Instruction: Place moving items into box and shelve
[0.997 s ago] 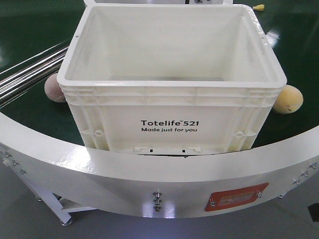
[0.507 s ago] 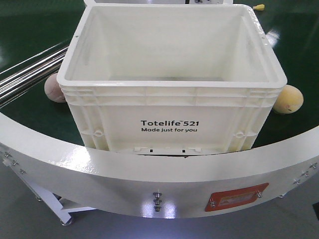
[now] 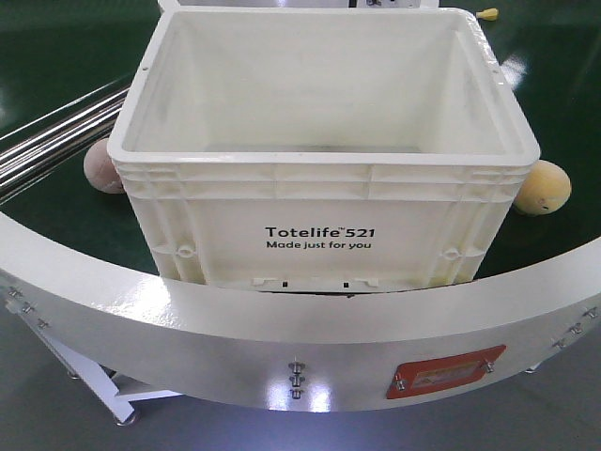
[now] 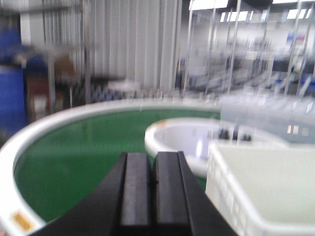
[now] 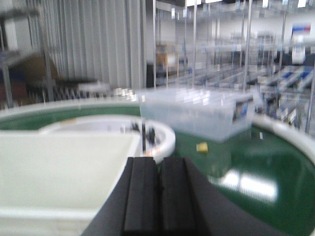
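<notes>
White box [image 3: 225, 211], "Totelife 521", "Made just for you"

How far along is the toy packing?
Done: nothing; no toy shows inside the crate. In hand: nothing; left gripper and right gripper are shut and empty. Remaining: pink ball sits outside the crate's left wall, yellow toy outside its right, both on the green belt. Load both, then shelve the crate.

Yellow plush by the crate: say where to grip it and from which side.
Pinch the yellow plush across its round middle from above; the crate wall hides its inner edge, so the jaws would likely fit best parallel to that wall. The right gripper, shut, must open first.
</notes>
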`<state>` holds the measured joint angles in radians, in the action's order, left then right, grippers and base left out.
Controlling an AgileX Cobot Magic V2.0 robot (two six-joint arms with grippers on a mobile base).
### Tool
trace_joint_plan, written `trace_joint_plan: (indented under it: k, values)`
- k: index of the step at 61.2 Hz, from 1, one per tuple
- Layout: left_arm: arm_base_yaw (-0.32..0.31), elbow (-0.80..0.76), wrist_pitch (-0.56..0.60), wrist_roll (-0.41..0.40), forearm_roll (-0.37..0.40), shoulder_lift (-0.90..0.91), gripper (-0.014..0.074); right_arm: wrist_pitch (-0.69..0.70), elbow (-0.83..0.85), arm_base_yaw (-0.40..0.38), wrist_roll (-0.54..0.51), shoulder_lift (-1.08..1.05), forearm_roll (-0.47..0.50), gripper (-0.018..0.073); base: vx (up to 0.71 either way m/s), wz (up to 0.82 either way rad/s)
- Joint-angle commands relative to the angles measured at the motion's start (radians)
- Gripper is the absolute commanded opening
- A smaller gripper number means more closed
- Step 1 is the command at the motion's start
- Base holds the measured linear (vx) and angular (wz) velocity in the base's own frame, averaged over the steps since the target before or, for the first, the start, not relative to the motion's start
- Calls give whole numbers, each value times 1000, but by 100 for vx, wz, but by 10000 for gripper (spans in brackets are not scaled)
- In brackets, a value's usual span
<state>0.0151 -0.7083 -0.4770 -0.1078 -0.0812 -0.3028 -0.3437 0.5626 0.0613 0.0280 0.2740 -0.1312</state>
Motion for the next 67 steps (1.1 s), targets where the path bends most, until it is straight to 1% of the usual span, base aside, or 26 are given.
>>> trace_joint_plan:
  k: [1, 14, 23, 28, 32, 37, 40, 46, 49, 52, 56, 59, 62, 67]
  values:
    - [-1, -45, -69, 0, 6, -77, -22, -27, 46, 0, -3, 83, -1, -15, 0, 0]
    - [-1, -18, -266, 0, 7, -177, -22, -231, 41, 0, 10, 220, 4, -15, 0, 0]
    - [-1, -18, -290, -1, 7, -209, -17, -266, 41, 0, 11, 289, -4, -8, 0, 0]
    - [-1, -18, -304, -1, 7, -220, 25, -267, 41, 0, 17, 322, -4, 28, 0, 0]
    - [-1, -18, -309, 0, 7, -228, 95, -267, 41, 0, 33, 351, -4, 100, 0, 0]
    - [-1, -18, -309, 1, 7, -230, 228, -268, 41, 0, 45, 388, -4, 221, 0, 0]
    - [-1, -18, -306, 8, 7, -230, 320, -269, 42, 0, 53, 413, -4, 319, 0, 0]
    - [-1, -18, -303, 29, 7, -230, 468, -274, 44, 0, 60, 459, -4, 501, 0, 0]
    - [-1, -18, -304, 37, 7, -230, 519, -279, 44, -1, 61, 482, -4, 580, 0, 0]
    - [-1, -18, -305, 51, 7, -230, 556, -284, 44, -1, 64, 500, -5, 634, 0, 0]
    - [-1, -18, -309, 72, 9, -230, 587, -294, 45, -1, 93, 526, -32, 674, 0, 0]
    - [-6, -18, -311, 78, 28, -230, 592, -305, 52, -3, 133, 552, -71, 678, 0, 0]
    - [-24, -18, -313, 97, 52, -230, 591, -329, 71, -15, 178, 577, -111, 674, 0, 0]
    - [-71, -18, -314, 147, 98, -230, 591, -350, 114, -61, 186, 632, -126, 672, 0, 0]
